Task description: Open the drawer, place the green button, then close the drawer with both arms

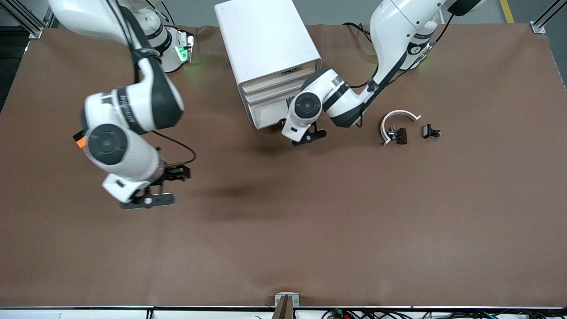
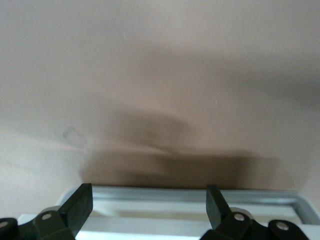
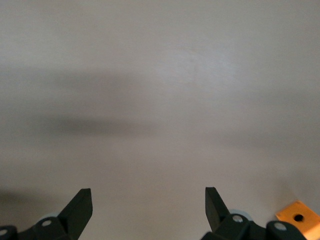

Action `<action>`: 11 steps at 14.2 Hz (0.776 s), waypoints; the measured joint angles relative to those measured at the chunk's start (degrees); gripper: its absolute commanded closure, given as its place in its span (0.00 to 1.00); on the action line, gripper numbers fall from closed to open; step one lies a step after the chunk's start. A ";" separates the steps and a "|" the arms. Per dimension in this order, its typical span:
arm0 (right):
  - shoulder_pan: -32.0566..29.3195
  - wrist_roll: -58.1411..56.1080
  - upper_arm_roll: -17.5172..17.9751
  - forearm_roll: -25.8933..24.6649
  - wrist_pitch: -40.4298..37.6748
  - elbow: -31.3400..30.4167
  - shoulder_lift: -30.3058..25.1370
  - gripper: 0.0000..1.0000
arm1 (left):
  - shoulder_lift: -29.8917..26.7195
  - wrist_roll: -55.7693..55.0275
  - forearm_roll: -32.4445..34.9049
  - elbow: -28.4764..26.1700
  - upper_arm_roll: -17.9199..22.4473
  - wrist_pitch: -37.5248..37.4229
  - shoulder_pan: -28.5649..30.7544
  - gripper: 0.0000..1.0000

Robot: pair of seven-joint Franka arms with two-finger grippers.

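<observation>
The white cabinet (image 1: 268,57) is set at the table's (image 1: 310,230) edge where the arm bases stand, near that edge's middle, its drawer fronts turned toward the front camera. The left gripper (image 1: 305,135) is held just in front of the lowest drawer (image 1: 270,110), low over the brown surface, its fingers (image 2: 77,207) spread apart and empty; in the left wrist view a pale rim (image 2: 260,197) is seen between them. The right gripper (image 1: 166,186) hangs over bare surface toward the right arm's end of the table, its fingers (image 3: 79,207) likewise released and grasping nothing. A wide stretch of uncluttered surface runs from both grippers down to the edge nearest the front camera. Toward the left arm's end, a white arc (image 1: 398,119) with a dark brown part (image 1: 398,135) and a small black part (image 1: 430,131) lie close together. An orange tab on the right arm itself (image 3: 298,218) is cut off at the right wrist view's corner. The button cannot be made out in any view.
</observation>
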 measured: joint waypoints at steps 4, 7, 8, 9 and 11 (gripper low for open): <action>-6.05 -1.01 -0.01 0.01 -5.39 0.19 -5.06 0.00 | 0.02 -2.20 -0.49 -0.84 -2.13 0.00 -1.00 0.00; -8.73 -1.09 0.02 0.04 -10.57 0.20 -7.97 0.00 | 0.20 -2.25 -2.50 -1.01 -2.14 0.00 -2.48 0.00; -9.42 -1.09 0.04 0.04 -11.65 0.20 -8.64 0.00 | 0.30 -2.45 -2.57 -1.00 -2.04 0.02 -2.61 0.00; -10.14 -1.39 0.05 0.04 -12.60 0.21 -9.26 0.00 | 0.39 -2.45 -2.83 -0.98 -2.03 0.02 -2.55 0.00; -11.96 -5.46 0.04 0.03 -14.92 0.21 -10.32 0.00 | 0.45 -2.45 -3.04 -0.92 -2.03 0.02 -2.49 0.00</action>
